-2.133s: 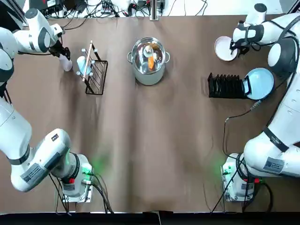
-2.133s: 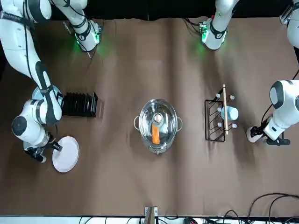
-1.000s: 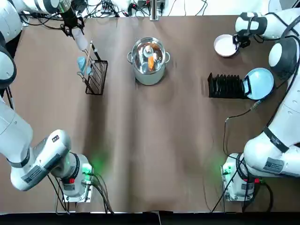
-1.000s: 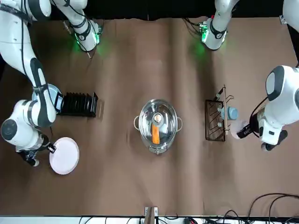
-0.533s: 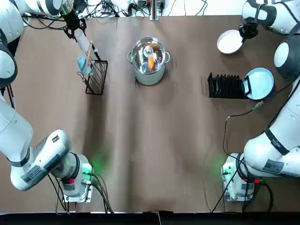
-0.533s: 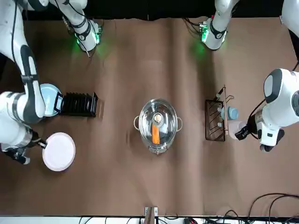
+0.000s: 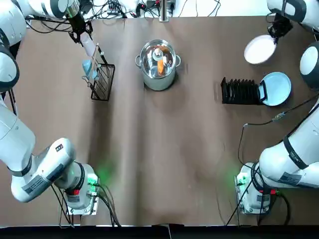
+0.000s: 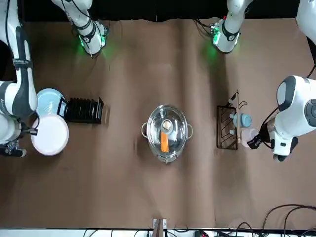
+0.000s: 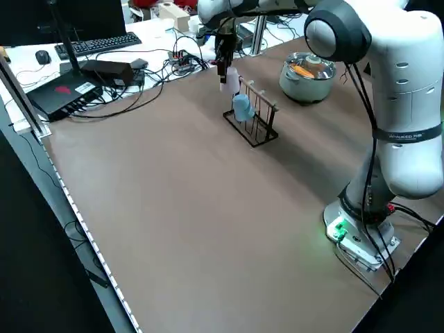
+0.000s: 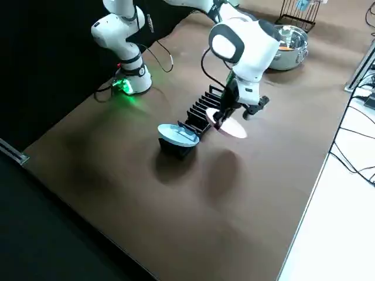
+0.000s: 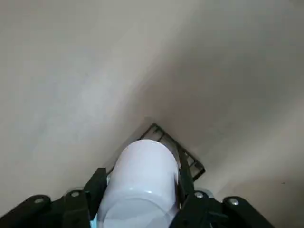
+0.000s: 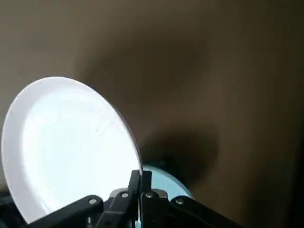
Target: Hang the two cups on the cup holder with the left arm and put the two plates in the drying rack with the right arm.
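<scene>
My left gripper (image 7: 79,33) is shut on the white cup (image 7: 88,48), holding it in the air at the far end of the cup holder (image 7: 102,78). The cup (image 11: 142,175) fills the space between the fingers in the left wrist view. The light blue cup (image 7: 88,67) hangs on the holder's wooden bar. My right gripper (image 7: 275,32) is shut on the rim of the white plate (image 7: 260,50), which is raised and tilted beyond the drying rack (image 7: 240,91). The light blue plate (image 7: 276,88) leans in the rack's right end.
A steel pot (image 7: 158,63) holding an orange item stands at the table's far middle, between the holder and the rack. Cables run along the far table edge. The arm bases with green lights sit at the near edge.
The left gripper lifted the white cup off the table and carried it to the holder's far end. The right gripper raised the white plate and swung it toward the rack's right end.
</scene>
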Action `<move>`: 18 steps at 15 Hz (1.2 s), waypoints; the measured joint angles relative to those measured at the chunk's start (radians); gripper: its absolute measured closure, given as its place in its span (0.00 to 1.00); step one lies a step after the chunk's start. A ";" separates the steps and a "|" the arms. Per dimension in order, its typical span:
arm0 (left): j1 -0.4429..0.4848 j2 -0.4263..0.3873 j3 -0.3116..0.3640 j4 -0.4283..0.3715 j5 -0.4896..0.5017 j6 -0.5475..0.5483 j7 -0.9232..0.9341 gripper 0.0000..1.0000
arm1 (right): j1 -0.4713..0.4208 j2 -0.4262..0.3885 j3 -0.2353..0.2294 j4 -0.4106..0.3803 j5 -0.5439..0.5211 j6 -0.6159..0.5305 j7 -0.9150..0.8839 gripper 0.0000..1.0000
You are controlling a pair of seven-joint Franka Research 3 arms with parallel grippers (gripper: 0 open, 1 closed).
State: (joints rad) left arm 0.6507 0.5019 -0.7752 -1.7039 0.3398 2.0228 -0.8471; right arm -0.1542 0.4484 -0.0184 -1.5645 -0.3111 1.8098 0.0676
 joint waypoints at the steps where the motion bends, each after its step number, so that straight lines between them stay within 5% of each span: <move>1: 0.000 0.004 0.004 0.000 0.010 0.000 0.000 0.34 | 0.007 -0.005 0.001 0.000 -0.041 -0.040 -0.006 0.97; 9: -0.023 0.048 0.017 -0.005 0.066 0.016 -0.026 0.34 | 0.036 -0.097 -0.001 -0.067 -0.282 -0.135 -0.226 0.97; 13: -0.042 0.077 0.024 -0.008 0.103 0.019 -0.045 0.34 | 0.151 -0.145 0.007 -0.148 -0.415 -0.223 -0.233 0.97; 18: -0.043 0.079 0.024 0.002 0.141 0.030 -0.027 0.00 | 0.238 -0.187 0.010 -0.302 -0.531 -0.237 -0.172 0.97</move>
State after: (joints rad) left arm 0.6078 0.5812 -0.7508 -1.7021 0.4810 2.0527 -0.8736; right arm 0.0843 0.2617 -0.0084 -1.8661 -0.8416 1.5731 -0.1040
